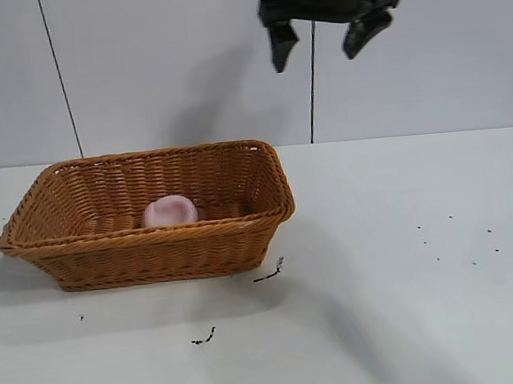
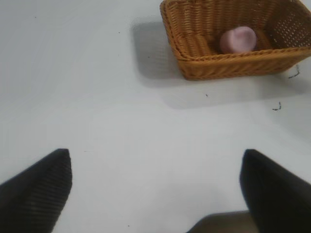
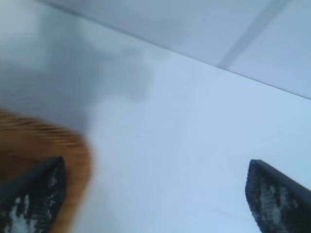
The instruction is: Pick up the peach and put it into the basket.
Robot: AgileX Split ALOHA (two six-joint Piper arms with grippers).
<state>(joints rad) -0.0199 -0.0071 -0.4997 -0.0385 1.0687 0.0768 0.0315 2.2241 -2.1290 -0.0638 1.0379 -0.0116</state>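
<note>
The pale pink peach (image 1: 170,211) lies inside the orange-brown wicker basket (image 1: 242,238) at the left of the table. Both also show in the left wrist view, the peach (image 2: 237,39) in the basket (image 2: 194,53). My right gripper (image 1: 320,40) is open and empty, high in the air above and to the right of the basket; in its own view (image 3: 153,194) a blurred basket corner (image 3: 73,155) lies by one finger. My left gripper (image 2: 155,187) is open and empty over bare table, far from the basket; it is not in the exterior view.
The white table (image 1: 408,305) has small dark specks in front of the basket (image 1: 267,274) and at the right (image 1: 456,243). A pale wall with thin dark vertical lines (image 1: 61,83) stands behind.
</note>
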